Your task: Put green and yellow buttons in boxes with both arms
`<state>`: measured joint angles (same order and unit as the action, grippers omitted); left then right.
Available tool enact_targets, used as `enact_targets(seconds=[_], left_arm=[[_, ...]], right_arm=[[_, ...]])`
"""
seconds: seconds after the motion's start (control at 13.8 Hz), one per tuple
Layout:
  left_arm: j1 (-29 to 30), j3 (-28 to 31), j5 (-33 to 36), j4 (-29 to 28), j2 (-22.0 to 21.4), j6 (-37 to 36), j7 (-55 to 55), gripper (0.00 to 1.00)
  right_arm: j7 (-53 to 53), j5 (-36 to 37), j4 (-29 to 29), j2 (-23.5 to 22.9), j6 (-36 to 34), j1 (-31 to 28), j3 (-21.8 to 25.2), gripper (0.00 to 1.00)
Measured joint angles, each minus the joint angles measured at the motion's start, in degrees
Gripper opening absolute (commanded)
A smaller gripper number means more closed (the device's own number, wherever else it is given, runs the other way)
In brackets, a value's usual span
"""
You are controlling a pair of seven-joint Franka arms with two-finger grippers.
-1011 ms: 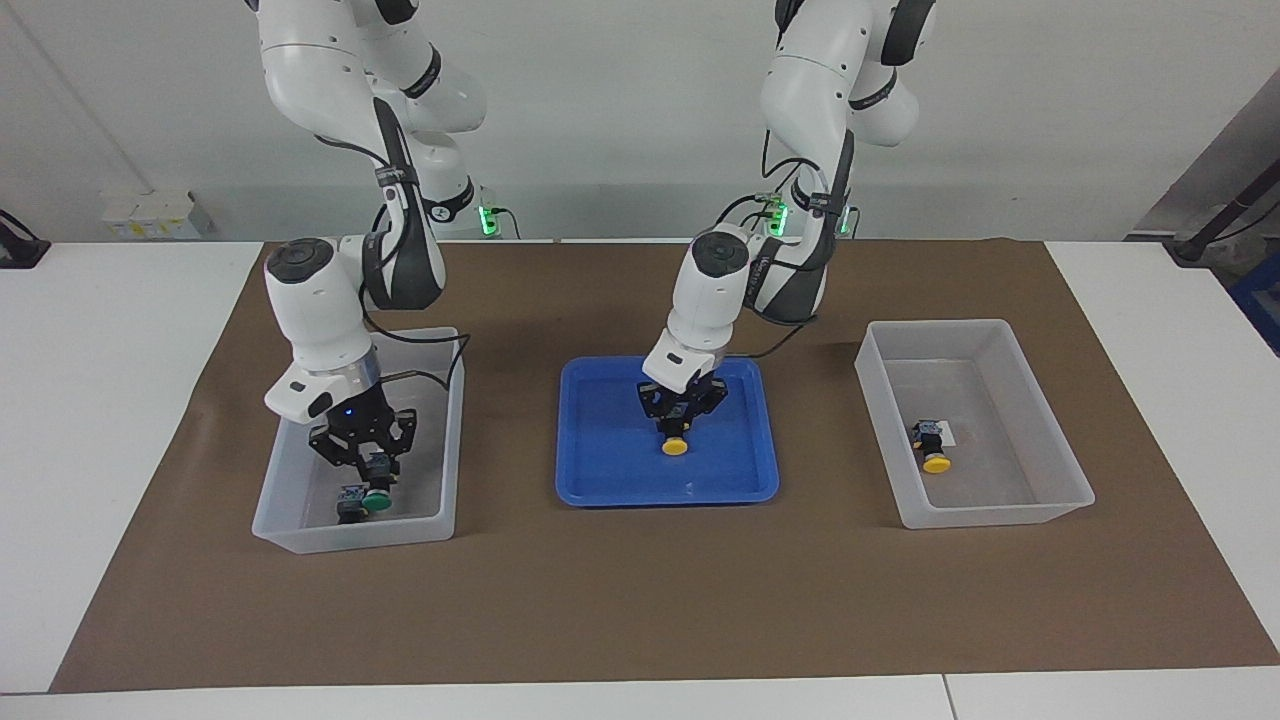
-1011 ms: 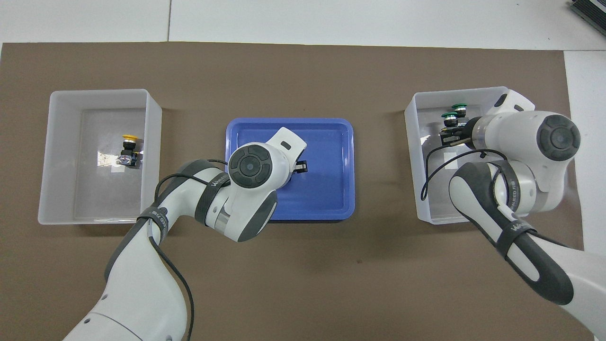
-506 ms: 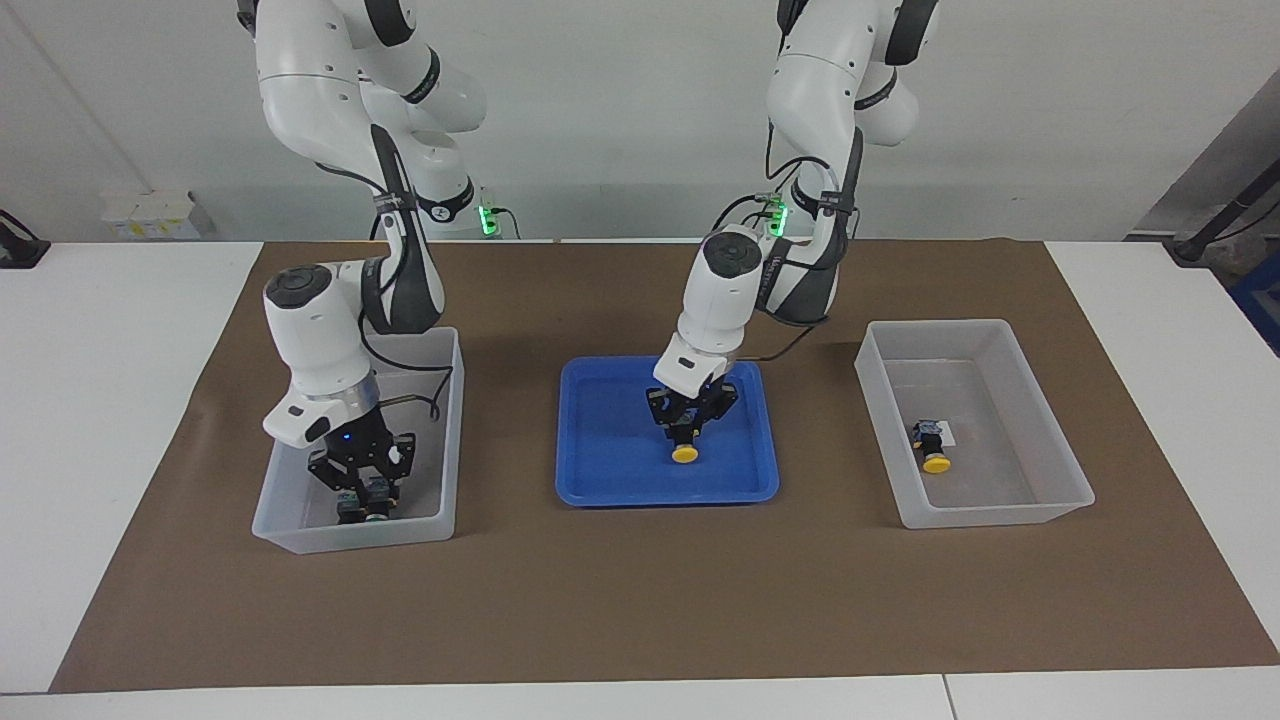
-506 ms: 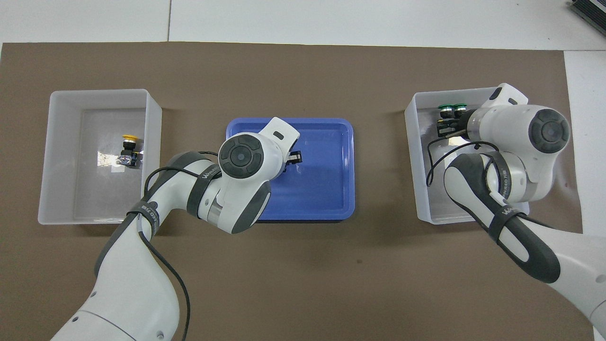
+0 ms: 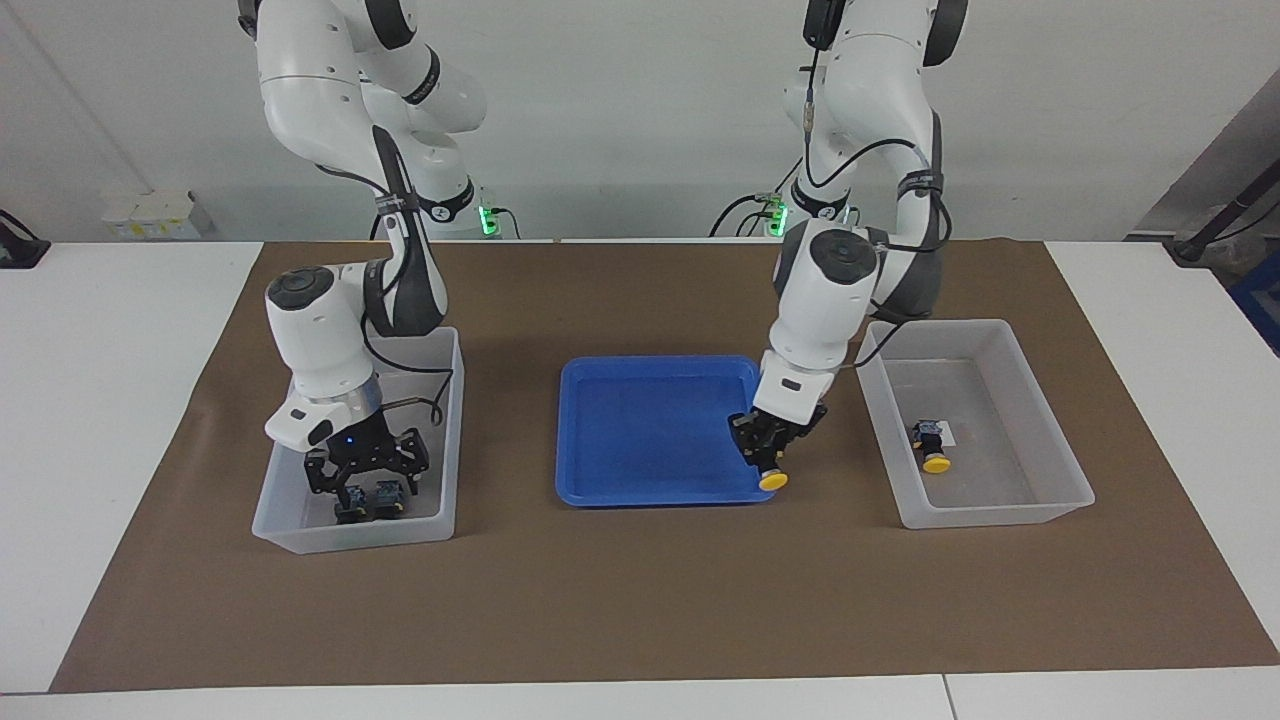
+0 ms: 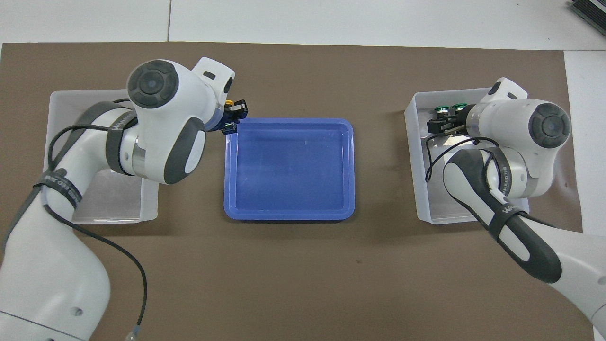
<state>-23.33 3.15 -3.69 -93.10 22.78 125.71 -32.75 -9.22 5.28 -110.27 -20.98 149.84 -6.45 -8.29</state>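
Observation:
My left gripper [image 5: 768, 462] [image 6: 232, 116] is shut on a yellow button [image 5: 771, 481] [image 6: 229, 102]. It hangs over the blue tray's [image 5: 650, 430] [image 6: 289, 166] corner toward the left arm's end. A second yellow button [image 5: 936, 447] lies in the box [image 5: 1000, 512] [image 6: 94, 203] at that end; the arm hides it from overhead. My right gripper [image 5: 367, 480] [image 6: 438, 124] stands open inside the other box [image 5: 300, 540] [image 6: 440, 203]. It is just above two green buttons [image 5: 352, 505] [image 5: 388, 498] [image 6: 442, 111] [image 6: 458, 106] lying side by side.
A brown mat [image 5: 640, 600] covers the middle of the white table, and both boxes and the tray stand on it in a row. The tray holds nothing. The right arm's cable [image 6: 428, 161] loops down into its box.
The left gripper lifted the yellow button off the tray's middle and carried it toward the left arm's end. The right gripper lowered its green button beside the other and opened.

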Motion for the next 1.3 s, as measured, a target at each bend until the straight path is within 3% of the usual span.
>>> enact_targets(seconds=[0.51, 0.72, 1.01, 1.3], left_arm=[[15.7, 0.18, 0.0, 3.41, -3.97, -12.04, 19.6, 0.0], [20.2, 0.4, 0.19, 2.36, -4.07, -13.0, 26.83, 0.0], [22.82, 0.66, 2.67, -4.56, -6.02, -10.0, 30.45, 0.0], [25.49, 0.77, 2.92, -15.79, -8.98, 1.01, 33.13, 0.0]], right_arm=[[11.39, -0.28, 1.23, 14.77, -23.23, 0.99, -0.45, 1.0], [12.51, -2.27, 6.14, 17.48, -34.09, 0.97, -0.42, 1.0], [12.51, -4.23, 13.84, 18.07, -45.07, 0.81, -0.22, 1.0], [13.17, -4.24, 14.62, 20.89, -51.79, 0.9, -0.33, 1.0]])
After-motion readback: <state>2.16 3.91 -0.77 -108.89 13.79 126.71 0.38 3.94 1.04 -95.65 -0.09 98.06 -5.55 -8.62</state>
